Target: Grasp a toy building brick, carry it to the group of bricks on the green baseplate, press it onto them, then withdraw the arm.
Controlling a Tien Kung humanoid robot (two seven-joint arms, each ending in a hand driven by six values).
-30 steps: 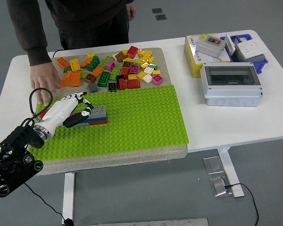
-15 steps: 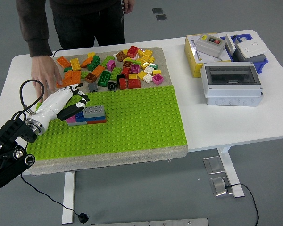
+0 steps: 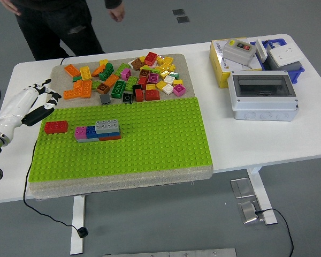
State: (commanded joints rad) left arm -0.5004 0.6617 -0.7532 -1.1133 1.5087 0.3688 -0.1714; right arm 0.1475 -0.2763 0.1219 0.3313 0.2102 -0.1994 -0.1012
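The left robot hand [image 3: 35, 101] sits over the left part of the white worktop [image 3: 257, 139], just off the left edge of the green baseplate [image 3: 150, 139]. Its white forearm slants up from the lower left towards the upper right, so the hand points at the far side of the worktop. The fingers [image 3: 43, 88] are loosely spread and slightly curved, released and holding nothing, and the dark thumb [image 3: 36, 115] angles out towards the baseplate. The hand touches no brick. The right arm is out of view.

On the baseplate, near its left end, stands the group of bricks [image 3: 99, 130]: a grey brick on top, with pink, blue and red bricks under and beside it in a low row. Just to its left, apart from it by a small gap, a single red brick [image 3: 56, 127] sits on the studs near the baseplate's left edge and close to the thumb, without touching it.

Beyond the baseplate, on the tan mat, lies the pile of loose bricks [image 3: 128, 80] in orange, yellow, green, red, pink and white.

At the far side a person [image 3: 64, 21] in dark clothes stands clear of the worktop, hands not over it. To the right rest a grey enclosure with a clear lid [image 3: 263, 96], a yellow box [image 3: 220, 64] and a blue bin [image 3: 286, 59].
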